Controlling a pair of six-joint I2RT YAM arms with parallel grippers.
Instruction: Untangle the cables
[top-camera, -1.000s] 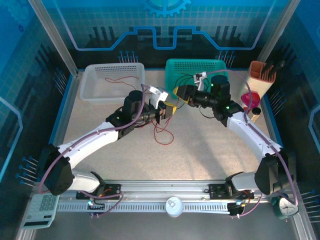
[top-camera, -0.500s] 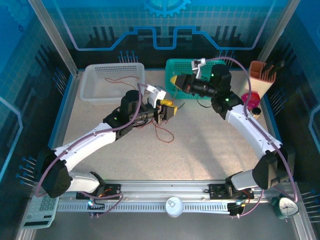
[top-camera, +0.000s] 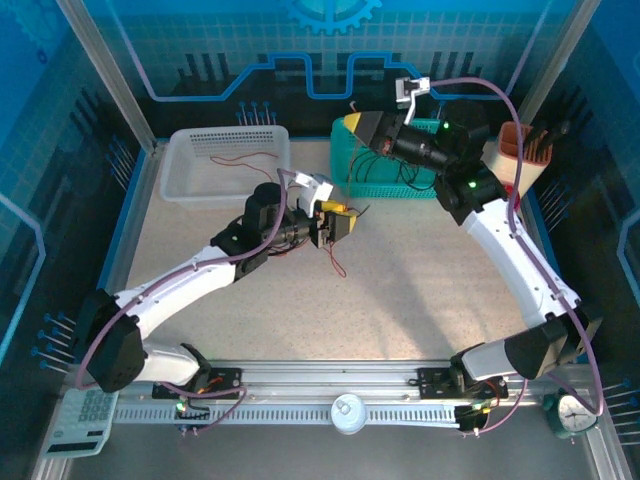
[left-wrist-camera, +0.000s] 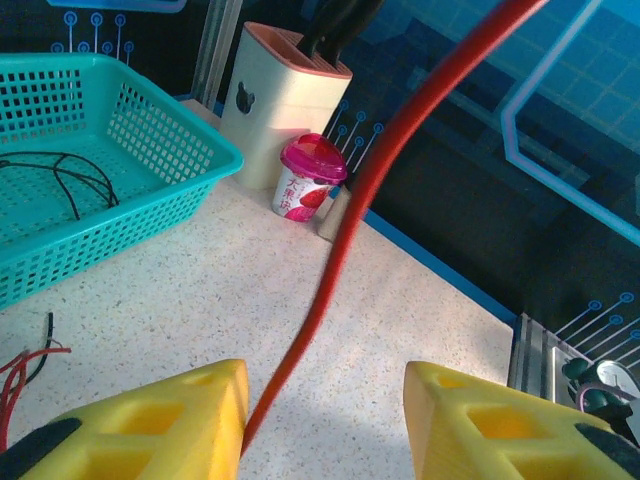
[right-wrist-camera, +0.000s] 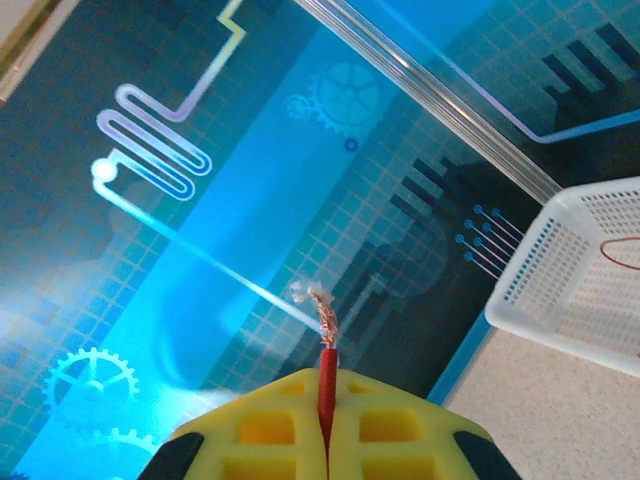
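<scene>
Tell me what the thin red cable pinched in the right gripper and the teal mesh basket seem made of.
The thin red cable: smooth red sleeve, likely plastic insulation; frayed coppery metal strands stick out of its cut end.
The teal mesh basket: likely moulded plastic, satin finish; uniform colour, regular perforated grid, solid rim.

Left pincer (top-camera: 342, 218) low, jaws apart; right pincer (top-camera: 352, 122) raised, clamped
</scene>
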